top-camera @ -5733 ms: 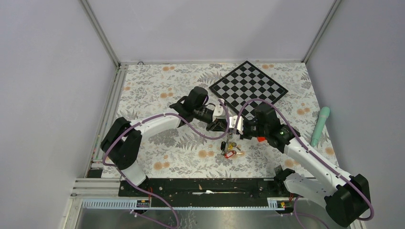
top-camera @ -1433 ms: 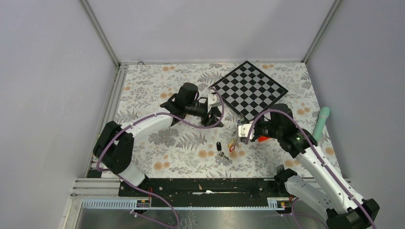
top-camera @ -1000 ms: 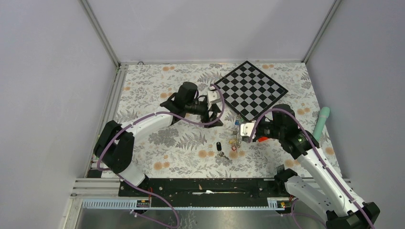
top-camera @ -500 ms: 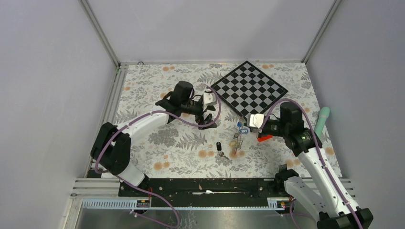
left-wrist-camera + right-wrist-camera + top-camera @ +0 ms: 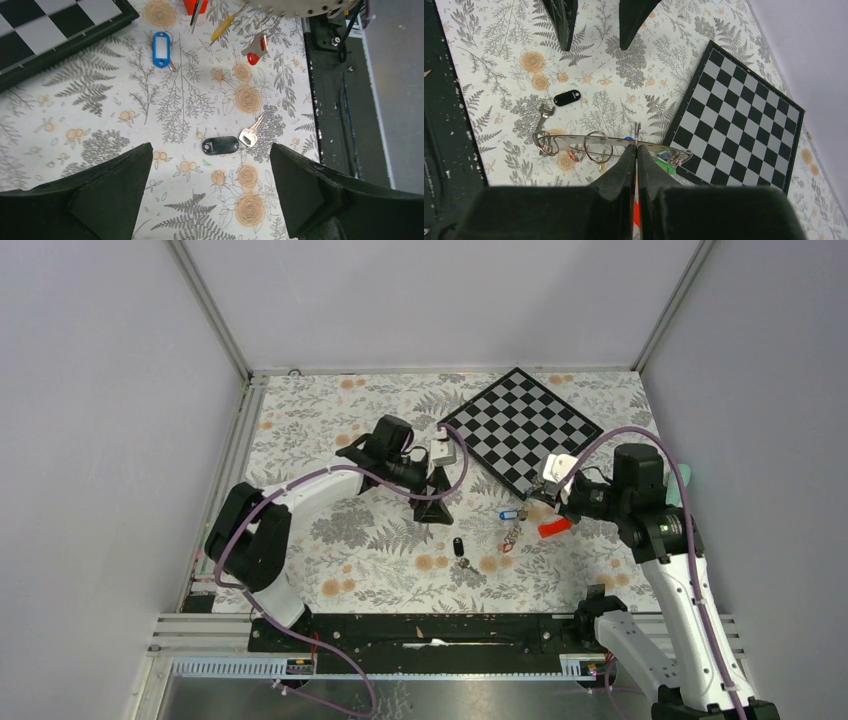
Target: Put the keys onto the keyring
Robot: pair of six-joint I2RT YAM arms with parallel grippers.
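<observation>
My right gripper (image 5: 636, 148) is shut on the keyring (image 5: 594, 141), a flat perforated metal ring seen almost edge-on and held above the table. Small split rings hang from it, carrying keys with a green tag (image 5: 665, 165), a red tag (image 5: 254, 57) and a yellow tag (image 5: 221, 31). One key with a black tag (image 5: 220, 145) and one with a blue tag lie loose on the flowered cloth (image 5: 459, 549). My left gripper (image 5: 210, 162) stands wide open above the black-tagged key, holding nothing; in the top view this gripper (image 5: 433, 512) points down.
A black-and-white chequered board (image 5: 520, 430) lies at the back right, its near corner close to the right gripper (image 5: 545, 495). A red block (image 5: 555, 528) sits under the right arm. The black rail (image 5: 330, 100) runs along the table's near edge.
The right gripper lifted the keyring with its hanging keys and carried it right, toward the board. The left gripper opened wide and swung down toward the black-tagged key.
</observation>
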